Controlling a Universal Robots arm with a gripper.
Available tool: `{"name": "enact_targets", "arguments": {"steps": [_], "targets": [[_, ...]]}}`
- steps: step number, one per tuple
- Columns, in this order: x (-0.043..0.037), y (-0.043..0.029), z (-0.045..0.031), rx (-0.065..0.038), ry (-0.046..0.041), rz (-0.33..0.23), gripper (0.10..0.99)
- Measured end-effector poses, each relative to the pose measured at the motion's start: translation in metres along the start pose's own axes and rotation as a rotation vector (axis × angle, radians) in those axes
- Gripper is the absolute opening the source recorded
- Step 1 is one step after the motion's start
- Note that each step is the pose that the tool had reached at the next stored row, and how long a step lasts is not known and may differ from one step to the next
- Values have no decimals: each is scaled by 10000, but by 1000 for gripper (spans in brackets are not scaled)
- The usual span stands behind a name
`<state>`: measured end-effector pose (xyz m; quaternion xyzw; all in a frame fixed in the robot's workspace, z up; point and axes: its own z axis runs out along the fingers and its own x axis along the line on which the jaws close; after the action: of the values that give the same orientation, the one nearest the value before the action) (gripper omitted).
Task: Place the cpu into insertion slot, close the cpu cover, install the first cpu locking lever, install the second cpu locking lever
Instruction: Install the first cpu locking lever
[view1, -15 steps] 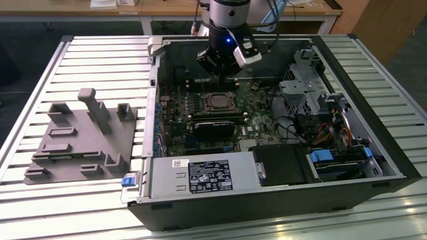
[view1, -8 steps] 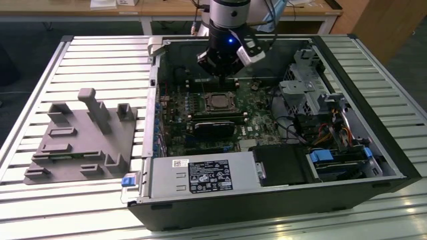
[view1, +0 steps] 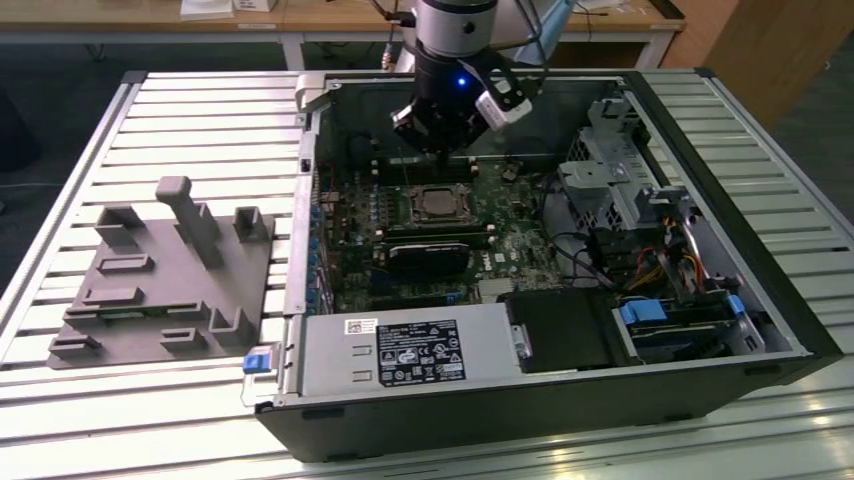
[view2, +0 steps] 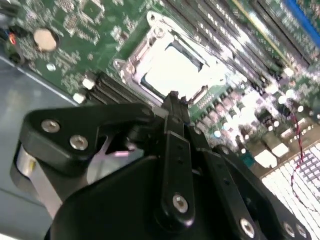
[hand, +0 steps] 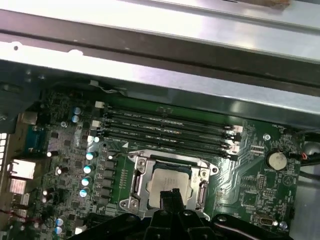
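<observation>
The cpu (hand: 170, 181) (view2: 172, 67) (view1: 438, 205), a small flat square chip with a silvery-beige metal top, lies flat in its socket on the green motherboard (hand: 250, 185). In the exterior view it sits near the middle of the board. The cpu cover (hand: 136, 182), a square silver metal frame plate with an open centre window, lies down around the chip, whose metal top shows through the window. Whether the locking levers are latched I cannot tell.

The black gripper (hand: 170, 196) (view2: 172, 100) (view1: 441, 155) hovers just above one edge of the socket. Its fingertips are pressed together with nothing between them.

Near the socket run long black memory slots (hand: 165, 127). A round silver coin battery (hand: 275, 160) sits well apart from the socket on the same board.

The board lies inside an open black computer case (view1: 534, 425), which rests on a slatted metal table (view1: 200, 110). A grey plastic fixture (view1: 147, 290) stands on the table at the exterior view's left, just beside the case.
</observation>
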<state>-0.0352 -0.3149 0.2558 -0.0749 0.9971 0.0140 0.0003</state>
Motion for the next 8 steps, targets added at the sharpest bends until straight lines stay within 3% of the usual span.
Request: {"name": "enact_targets", "arguments": {"steps": [5,8], "targets": [[75,12,4,6,-24,79,106],[76,12,12,9,-36,546,106]]}}
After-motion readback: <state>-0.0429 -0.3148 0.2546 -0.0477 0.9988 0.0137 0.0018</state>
